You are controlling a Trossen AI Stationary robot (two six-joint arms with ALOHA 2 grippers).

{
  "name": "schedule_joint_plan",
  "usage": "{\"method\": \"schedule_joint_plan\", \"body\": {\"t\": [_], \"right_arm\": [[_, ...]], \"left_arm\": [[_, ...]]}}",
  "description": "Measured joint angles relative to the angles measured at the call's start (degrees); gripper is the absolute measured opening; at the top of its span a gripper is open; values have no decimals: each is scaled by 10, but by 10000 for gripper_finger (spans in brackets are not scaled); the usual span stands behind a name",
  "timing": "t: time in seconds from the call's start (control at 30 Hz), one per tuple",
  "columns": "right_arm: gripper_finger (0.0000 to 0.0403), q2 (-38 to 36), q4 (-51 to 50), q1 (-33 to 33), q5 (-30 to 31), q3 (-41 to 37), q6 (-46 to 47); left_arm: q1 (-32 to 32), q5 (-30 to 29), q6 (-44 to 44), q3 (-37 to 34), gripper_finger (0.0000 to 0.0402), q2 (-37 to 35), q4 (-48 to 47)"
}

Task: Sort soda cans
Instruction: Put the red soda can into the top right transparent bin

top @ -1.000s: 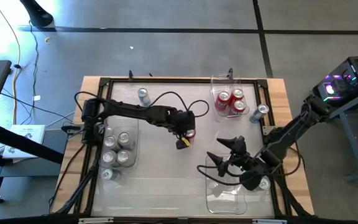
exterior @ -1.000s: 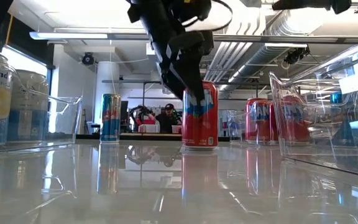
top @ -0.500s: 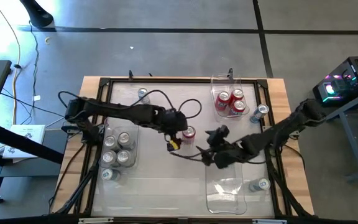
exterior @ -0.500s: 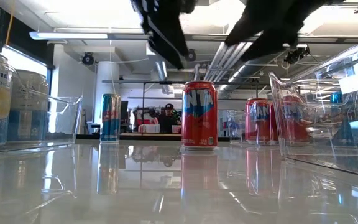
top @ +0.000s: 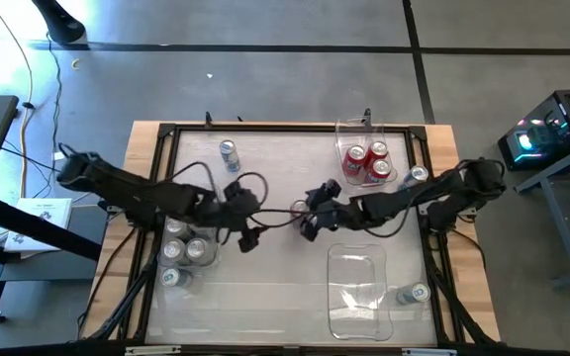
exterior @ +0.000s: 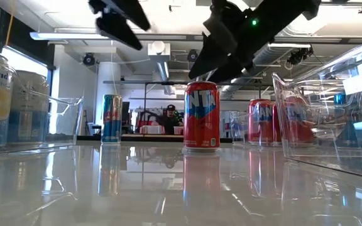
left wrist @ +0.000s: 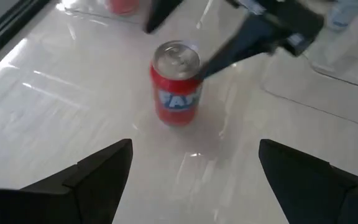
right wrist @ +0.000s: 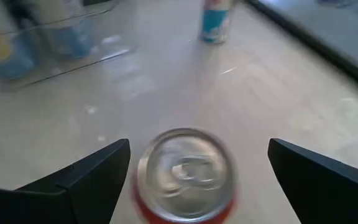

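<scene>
1. High view: a lone red can (top: 299,211) stands upright near the middle of the bench (top: 265,297). The right end effector (top: 311,212) hangs right over and beside it, fingers spread, gripping nothing. The left end effector (top: 243,229) sits well apart on the can's other side, also empty. Three more red cans (top: 366,163) stand inside a clear bin (top: 356,127) beyond the lone can on the right arm's side. Silver cans (top: 188,237) fill another clear bin (top: 211,198) on the left arm's side. An empty clear bin (top: 359,297) lies nearer the front edge than the lone can. Single cans stand outside the bins: one blue-and-silver (top: 229,152) toward the far edge, one (top: 417,175) beside the red-can bin, one (top: 416,293) beside the empty bin, one (top: 170,278) in front of the silver-can bin.

2. Low view: the red can (exterior: 201,116) stands on the bench with both end effectors above it, neither touching; the right one (exterior: 222,47) is closer to its top than the left one (exterior: 118,22).

3. Left wrist view: the left end effector (left wrist: 194,171) is wide open and empty, the red can (left wrist: 176,84) well ahead of its fingertips, with the right arm's fingers (left wrist: 235,50) just by the can's top.

4. Right wrist view: the right end effector (right wrist: 197,171) is wide open, the red can's silver top (right wrist: 184,168) between its fingers, untouched.
</scene>
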Motion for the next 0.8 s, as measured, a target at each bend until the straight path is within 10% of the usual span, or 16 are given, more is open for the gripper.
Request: {"method": "schedule_joint_plan", "body": {"t": [0.4, 0.8], "right_arm": [[369, 35, 5, -19, -76, 1, 15], [363, 67, -255, -85, -215, 186, 14]], "left_arm": [[-6, -43, -45, -76, 345, -45, 33], [-5, -40, -46, -80, 345, -46, 32]]}}
